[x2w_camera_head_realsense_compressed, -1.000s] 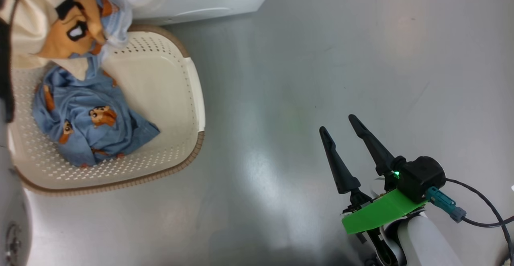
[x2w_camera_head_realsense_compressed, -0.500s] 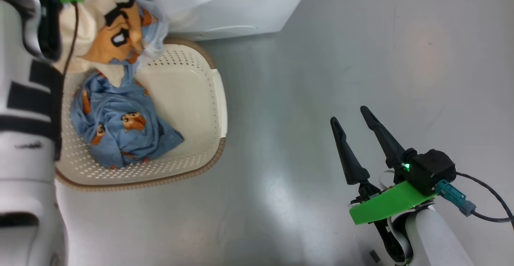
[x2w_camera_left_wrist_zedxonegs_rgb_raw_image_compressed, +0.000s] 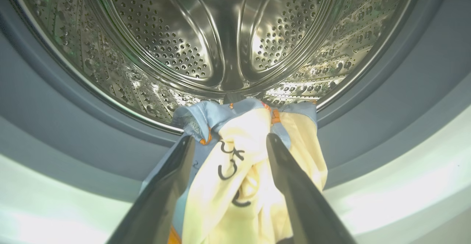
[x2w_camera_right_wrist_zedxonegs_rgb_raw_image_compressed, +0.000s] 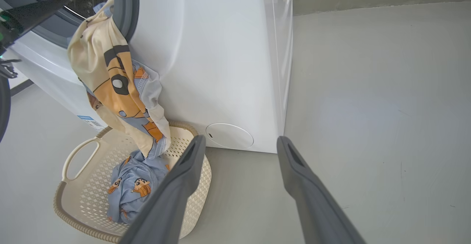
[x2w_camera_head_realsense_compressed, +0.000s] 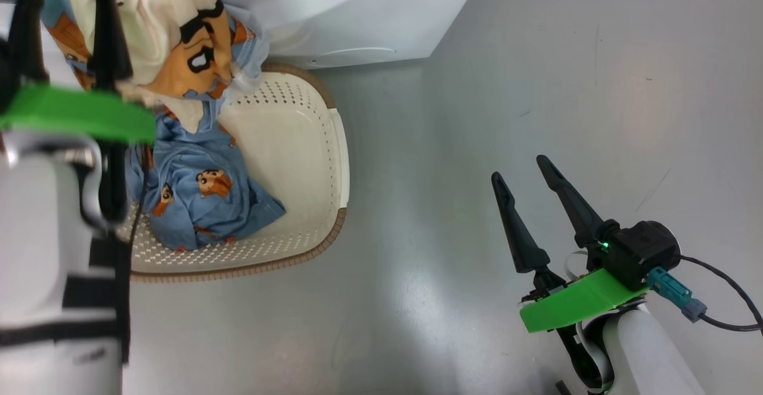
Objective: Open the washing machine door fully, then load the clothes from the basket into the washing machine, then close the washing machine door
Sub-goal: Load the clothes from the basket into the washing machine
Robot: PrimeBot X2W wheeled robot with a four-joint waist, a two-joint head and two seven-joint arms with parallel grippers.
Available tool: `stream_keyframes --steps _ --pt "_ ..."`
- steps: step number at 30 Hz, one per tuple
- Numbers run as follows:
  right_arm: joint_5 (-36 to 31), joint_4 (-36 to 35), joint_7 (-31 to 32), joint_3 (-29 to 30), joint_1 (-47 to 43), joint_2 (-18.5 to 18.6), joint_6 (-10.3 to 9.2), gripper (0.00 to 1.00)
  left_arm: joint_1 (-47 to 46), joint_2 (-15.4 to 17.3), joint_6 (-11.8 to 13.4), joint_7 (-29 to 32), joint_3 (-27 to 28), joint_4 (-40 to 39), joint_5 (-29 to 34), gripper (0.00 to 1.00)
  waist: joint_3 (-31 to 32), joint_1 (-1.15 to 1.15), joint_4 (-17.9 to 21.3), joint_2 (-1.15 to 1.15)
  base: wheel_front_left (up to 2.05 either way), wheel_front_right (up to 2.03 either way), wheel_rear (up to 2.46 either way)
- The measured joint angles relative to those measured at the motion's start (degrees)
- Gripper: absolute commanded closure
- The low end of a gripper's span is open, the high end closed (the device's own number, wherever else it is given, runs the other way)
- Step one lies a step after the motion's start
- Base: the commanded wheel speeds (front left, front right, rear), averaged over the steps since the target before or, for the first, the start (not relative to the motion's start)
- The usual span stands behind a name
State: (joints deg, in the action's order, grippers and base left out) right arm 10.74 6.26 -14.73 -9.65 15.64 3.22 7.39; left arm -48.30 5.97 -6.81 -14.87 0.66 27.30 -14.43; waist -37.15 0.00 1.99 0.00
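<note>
The left gripper [x2w_camera_left_wrist_zedxonegs_rgb_raw_image_compressed: 230,136] stands with its two fingers spread wide. The cream-and-blue garment [x2w_camera_left_wrist_zedxonegs_rgb_raw_image_compressed: 235,163] lies below and beyond them. The gap is empty and neither finger seems to press the garment, so I judge it let go rather than clamped.

Just past the fingertips the garment's top folds over the blue-grey gasket [x2w_camera_left_wrist_zedxonegs_rgb_raw_image_compressed: 55,119], its leading edge barely inside the steel drum [x2w_camera_left_wrist_zedxonegs_rgb_raw_image_compressed: 165,34], which opens straight ahead of the fingers. The rest trails back beneath them. In the right wrist view it hangs down the white front of the washing machine [x2w_camera_right_wrist_zedxonegs_rgb_raw_image_compressed: 220,52], long axis near vertical, from the lip to the basket [x2w_camera_right_wrist_zedxonegs_rgb_raw_image_compressed: 84,196] below. There its lower end seems to meet the blue bundle [x2w_camera_right_wrist_zedxonegs_rgb_raw_image_compressed: 132,188] lying inside.

The coming move turns on this: most of the garment lies below and behind the left fingers, outside the drum, so it wants gripping anew. The left arm is much the nearer.

The right gripper [x2w_camera_head_realsense_compressed: 518,167] hangs with its fingers apart and empty over the grey floor [x2w_camera_head_realsense_compressed: 477,85], well to the side of the basket.
</note>
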Motion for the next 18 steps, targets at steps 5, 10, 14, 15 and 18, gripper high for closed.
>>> stream_keyframes --steps 5,10,14,15,18 --pt "0.0 0.0 0.0 -0.2 0.0 0.0 0.0 0.0 9.1 -1.3 0.4 0.0 3.9 -8.8 0.0 0.0 0.0 0.0 0.0 0.0 0.0 0.0 0.0" --pt "0.0 0.0 0.0 -0.4 0.0 0.0 0.0 0.0 17.4 -2.6 0.5 0.0 6.2 -16.2 0.5 0.0 0.0 0.0 -0.1 0.0 0.0 0.0 0.0" --pt "0.0 0.1 0.0 -0.5 0.0 0.2 0.0 0.0 22.8 -3.4 0.8 0.0 7.3 -19.4 1.9 0.0 -0.1 0.0 -0.2 0.0 0.0 0.0 0.0" --pt "0.0 0.2 0.0 -0.6 0.0 0.3 0.0 0.0 23.9 -3.4 1.0 0.0 7.4 -20.0 2.0 0.0 -0.1 0.0 -0.2 0.0 0.0 0.0 0.0" --pt "0.0 0.2 0.0 -0.7 0.0 0.4 0.0 0.0 26.8 -3.7 1.0 0.0 8.0 -21.7 2.1 0.0 -0.2 0.0 -0.2 0.0 0.0 0.0 0.0"
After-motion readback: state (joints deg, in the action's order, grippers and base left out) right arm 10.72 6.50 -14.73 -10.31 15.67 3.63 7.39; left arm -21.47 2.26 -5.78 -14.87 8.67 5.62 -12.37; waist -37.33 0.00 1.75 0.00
